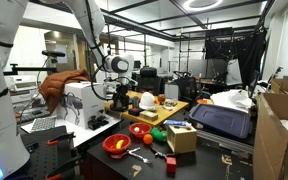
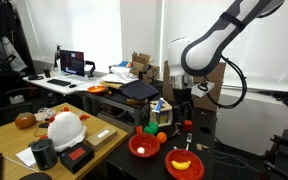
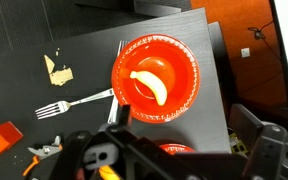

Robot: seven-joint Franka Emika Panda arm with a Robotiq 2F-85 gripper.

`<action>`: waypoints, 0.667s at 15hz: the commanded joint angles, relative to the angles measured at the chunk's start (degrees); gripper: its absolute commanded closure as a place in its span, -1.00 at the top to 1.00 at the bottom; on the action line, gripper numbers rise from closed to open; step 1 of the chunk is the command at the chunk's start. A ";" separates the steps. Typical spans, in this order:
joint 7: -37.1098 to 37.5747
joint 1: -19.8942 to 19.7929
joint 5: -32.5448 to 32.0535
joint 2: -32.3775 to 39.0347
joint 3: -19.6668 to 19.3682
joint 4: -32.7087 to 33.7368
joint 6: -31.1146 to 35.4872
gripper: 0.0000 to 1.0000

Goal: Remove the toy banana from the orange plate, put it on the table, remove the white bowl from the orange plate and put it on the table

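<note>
Your pincer (image 2: 185,113) hung above the orange plate (image 3: 157,82), apart from it and holding nothing that shows. In the wrist view its dark body filled the bottom of the frame, and it was released, not clenched, though in both exterior views it was too small to read.

The toy banana (image 3: 149,86) lay inside the orange plate, close to the middle of its floor, curved and on its side. The plate stood on the dark surface (image 3: 84,40) near one of its corners, with two of the surface's edges close by in the wrist view. In an exterior view the same plate sat at the near end of the surface, with the yellow piece showing in it.

A fork (image 3: 74,103) lay flat on the surface just beside the plate, its handle end toward the rim and its tines pointing away. A torn scrap of paper (image 3: 56,70) lay a little farther from the plate, beyond the fork.

A second red dish (image 2: 144,146) stood near the plate, farther from the corner, and a green thing (image 2: 152,128) sat just beyond that dish. A white plush toy (image 2: 64,127) rested on the light wooden board (image 2: 14,140), well apart from your plate.
</note>
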 commanded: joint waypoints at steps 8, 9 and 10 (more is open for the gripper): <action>-1.34 6.25 -3.90 6.52 -1.92 -2.53 7.31 1.00; -0.97 7.08 -4.87 7.34 -2.40 -2.50 7.49 1.00; -0.97 7.51 -5.20 8.16 -2.51 -2.42 7.81 1.00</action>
